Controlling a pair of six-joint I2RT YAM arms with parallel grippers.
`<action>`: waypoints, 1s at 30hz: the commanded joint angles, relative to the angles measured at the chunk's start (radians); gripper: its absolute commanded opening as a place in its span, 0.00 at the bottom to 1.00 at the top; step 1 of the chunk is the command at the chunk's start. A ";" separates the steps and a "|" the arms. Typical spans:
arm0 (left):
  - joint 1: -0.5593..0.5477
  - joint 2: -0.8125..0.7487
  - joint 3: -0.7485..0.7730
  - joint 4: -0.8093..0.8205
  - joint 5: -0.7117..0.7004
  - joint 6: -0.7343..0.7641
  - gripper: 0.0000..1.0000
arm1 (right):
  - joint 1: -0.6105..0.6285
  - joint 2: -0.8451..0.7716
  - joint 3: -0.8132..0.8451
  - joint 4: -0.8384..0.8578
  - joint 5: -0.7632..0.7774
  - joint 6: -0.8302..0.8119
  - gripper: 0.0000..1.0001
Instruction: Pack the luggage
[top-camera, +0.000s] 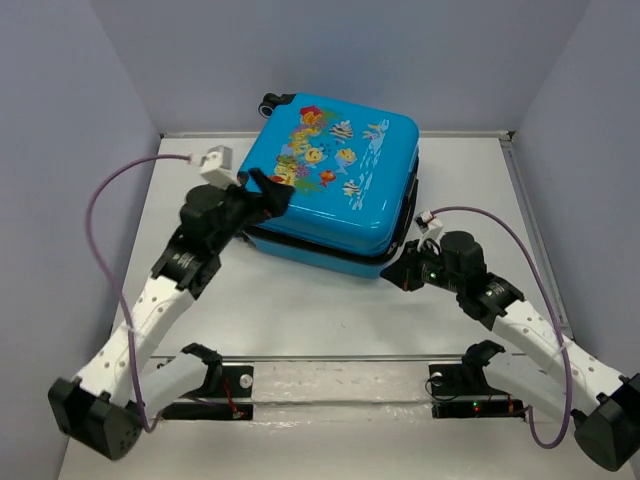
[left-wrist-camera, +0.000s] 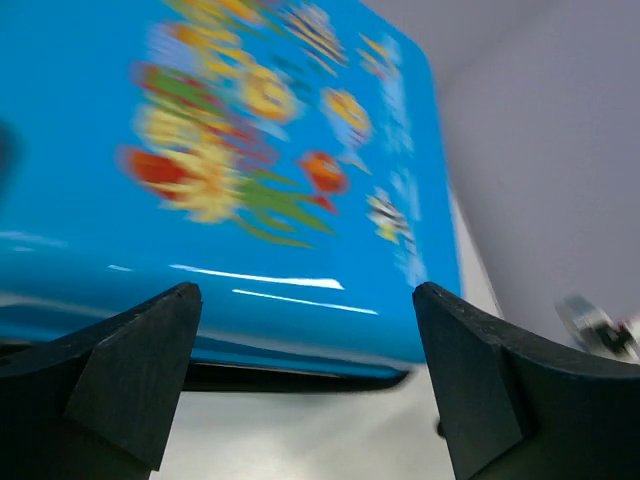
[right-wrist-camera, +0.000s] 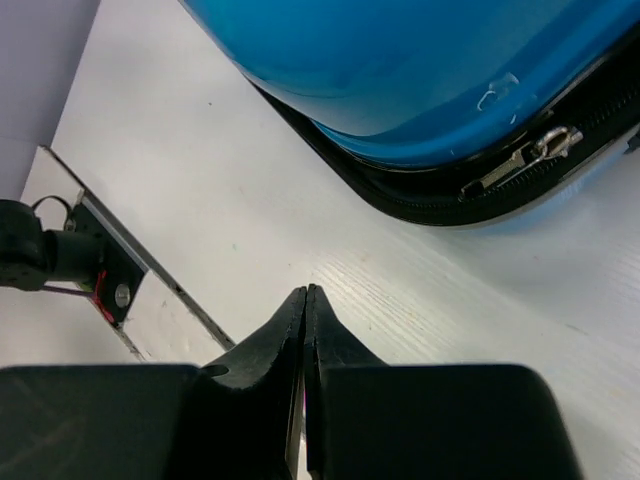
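Working left to right, I see my left gripper (top-camera: 268, 190) spread wide at the left edge of the blue suitcase (top-camera: 335, 175), which lies flat on the table (top-camera: 330, 320); my right gripper (top-camera: 395, 270) is pinched together, empty, near its zipper pull (right-wrist-camera: 520, 160)

bright blue luggage (top-camera: 335, 185) printed with yellow, orange, red and striped fish, black zipper trim (right-wrist-camera: 420, 200); white table (top-camera: 320, 310); purple cables (top-camera: 100, 240).

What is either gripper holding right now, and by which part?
Nothing is held. The right gripper is shut empty, short of the zipper pull; the left gripper stands open facing the lid of the luggage.
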 joint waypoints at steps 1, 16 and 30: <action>0.282 -0.116 -0.103 -0.104 0.070 0.038 0.99 | 0.003 -0.008 -0.011 0.004 0.029 -0.003 0.07; 0.631 0.213 -0.065 0.154 0.267 -0.123 0.99 | 0.003 -0.043 -0.030 -0.004 0.019 -0.017 0.19; 0.631 0.384 -0.072 0.405 0.238 -0.362 0.99 | 0.003 -0.062 -0.047 0.013 -0.001 -0.002 0.33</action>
